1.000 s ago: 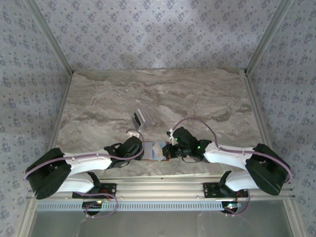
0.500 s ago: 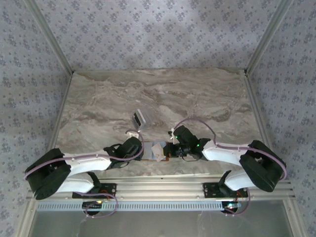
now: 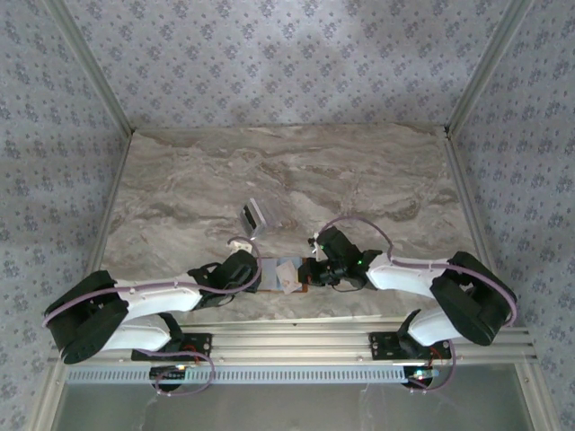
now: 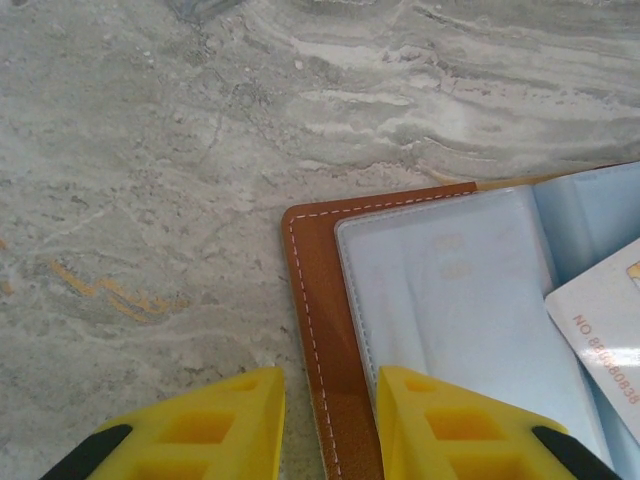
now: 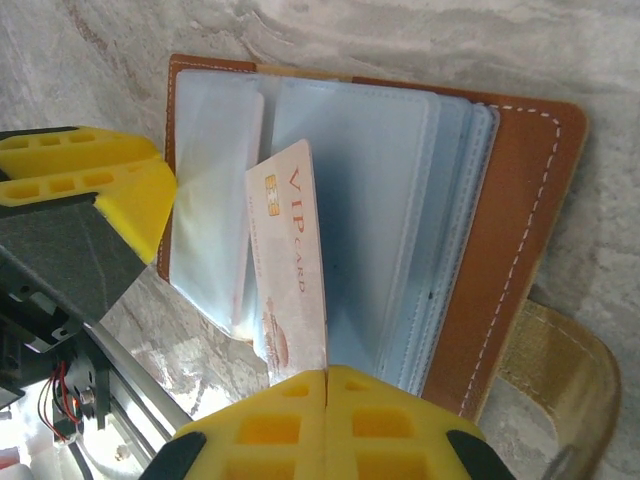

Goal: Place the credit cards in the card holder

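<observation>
The right claw point(image 5: 327, 378) is clenched, its two yellow fingers pressed together on the near end of a single card point(image 5: 288, 250). This card is pale with red lettering and a small gold chip, and we see it angled edge-up from the fingers out over the open wallet point(image 5: 520, 200). Its free end lies over the clear pockets close to the fold; whether it has entered a pocket we cannot tell. The wallet lies spread flat, its brown stitched cover framing blue-grey plastic leaves, with a tan strap point(image 5: 565, 360) trailing from the cover nearest this claw. At the opposite side the left claw point(image 4: 330, 375) stands released, jaws apart. In its own wrist view we find the brown stitched edge of the wallet in the gap between its fingers, one finger over bare table point(image 4: 150, 200) and the other over the clear leaf. A corner of the held card shows at the right edge of that view. From above, we see both arms reaching inward, with the wallet between the two claws near the front edge of the marbled table. The remaining cards point(image 3: 254, 215) sit as a small pale stack farther back, well apart from the wallet.
</observation>
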